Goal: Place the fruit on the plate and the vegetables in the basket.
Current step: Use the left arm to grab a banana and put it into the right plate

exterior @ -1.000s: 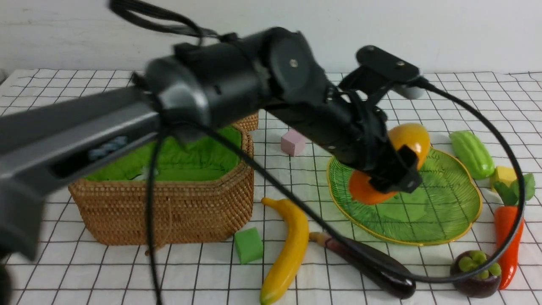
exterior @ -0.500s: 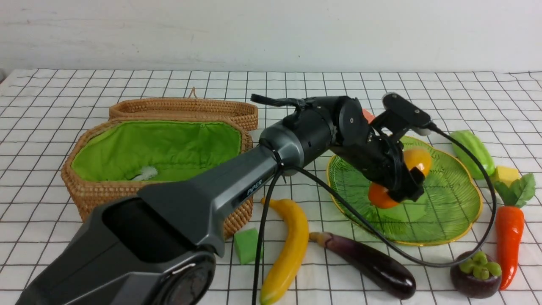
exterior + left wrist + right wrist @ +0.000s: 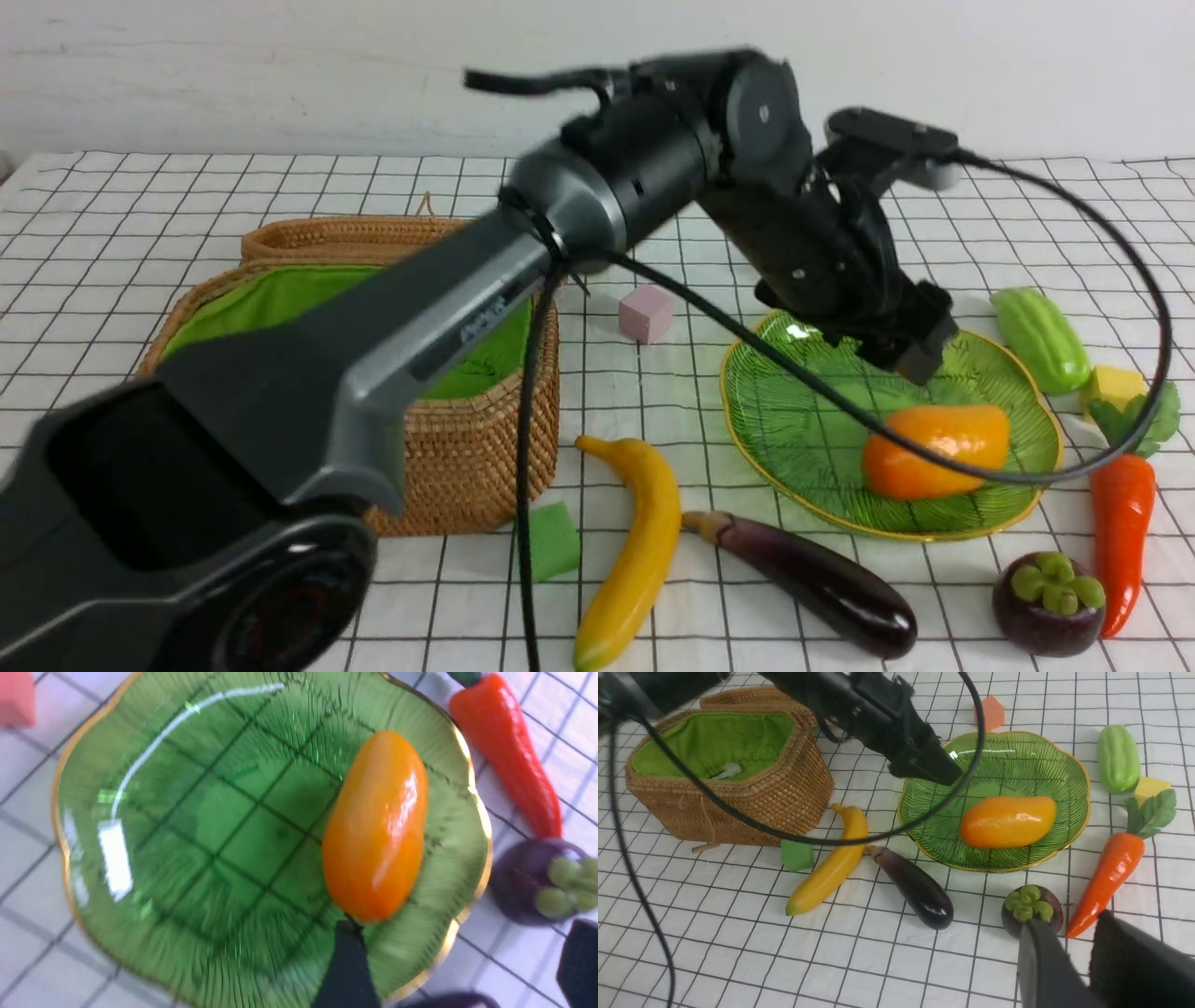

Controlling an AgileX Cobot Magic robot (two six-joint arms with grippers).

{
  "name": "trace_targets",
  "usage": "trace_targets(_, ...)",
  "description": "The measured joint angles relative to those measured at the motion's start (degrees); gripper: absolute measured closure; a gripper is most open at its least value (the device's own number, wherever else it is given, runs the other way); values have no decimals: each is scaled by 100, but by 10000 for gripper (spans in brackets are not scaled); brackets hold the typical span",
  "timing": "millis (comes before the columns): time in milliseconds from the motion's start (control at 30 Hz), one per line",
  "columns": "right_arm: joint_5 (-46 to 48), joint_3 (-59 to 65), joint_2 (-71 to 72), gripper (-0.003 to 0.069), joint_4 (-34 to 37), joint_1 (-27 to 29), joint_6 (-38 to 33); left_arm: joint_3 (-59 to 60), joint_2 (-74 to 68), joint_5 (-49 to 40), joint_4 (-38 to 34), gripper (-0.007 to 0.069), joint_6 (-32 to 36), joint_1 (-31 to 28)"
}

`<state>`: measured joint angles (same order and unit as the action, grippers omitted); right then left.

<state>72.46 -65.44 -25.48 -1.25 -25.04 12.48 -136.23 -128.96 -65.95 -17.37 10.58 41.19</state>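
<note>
The orange-yellow mango point(image 3: 934, 450) lies free on the green glass plate point(image 3: 794, 420). My left gripper point(image 3: 920, 345) hangs well above the plate's far side, open and empty; in the left wrist view point(image 3: 462, 961) its jaws stand wide apart beside the mango point(image 3: 376, 826). The banana point(image 3: 635, 551), eggplant point(image 3: 812, 583), mangosteen point(image 3: 1050, 602), carrot point(image 3: 1120, 532) and gourd point(image 3: 1038, 338) lie on the cloth. The open basket point(image 3: 448, 439) stands at the left. My right gripper point(image 3: 1066, 921) is open and empty, above the cloth near the mangosteen point(image 3: 1029, 907) and carrot point(image 3: 1111, 872).
Foam cubes lie about: a pink one point(image 3: 646, 313) behind the plate, a green one point(image 3: 551, 541) by the basket's front corner, a yellow one point(image 3: 1111, 385) by the gourd. The left arm and its cable point(image 3: 523, 448) cross in front of the basket. The basket lid lies open behind it.
My left gripper has let go of the mango, which now lies on the plate. The left arm has lifted up and back from the plate.
</note>
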Motion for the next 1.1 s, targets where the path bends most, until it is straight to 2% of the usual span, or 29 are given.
trace_targets(67,0,0,0,475,0,0,-6,290,563,-351,348,230,-506,50)
trace_targets(133,0,0,0,472,0,0,-42,715,1210,-481,788,379,-953,115)
trace_targets(167,0,0,0,471,7,0,-60,715,1274,-487,788,394,-995,115)
trace_targets(200,0,0,0,470,8,0,-98,956,1519,-519,958,454,-1146,140)
trace_targets(233,0,0,0,468,25,0,-132,1325,1980,-539,1112,566,-1378,168)
trace_targets(300,0,0,-5,467,39,0,-155,1948,2476,-553,1205,638,-1626,222)
trace_targets(433,0,0,-5,466,252,0,-305,3376,2970,-553,1299,632,-1915,433)
trace_targets(533,0,35,-5,464,611,0,-528,4065,2899,-415,1327,587,-2040,557)
trace_targets(633,0,80,-5,461,1221,0,-894,4552,2592,107,1395,474,-2250,588)
trace_targets(667,0,91,-5,459,1462,0,-1095,4614,2408,392,1555,404,-2383,588)
trace_targets(767,0,109,-5,455,1874,0,-1399,4620,2050,825,2026,273,-2614,582)
trace_targets(867,0,109,3,454,2023,0,-1503,4625,1696,1140,2429,186,-2703,571)
trace_targets(967,0,109,38,450,2038,0,-1510,4631,1311,1422,2771,158,-2726,571)
trace_targets(1100,0,109,99,445,2050,0,-1512,4631,943,1559,3120,174,-2849,571)
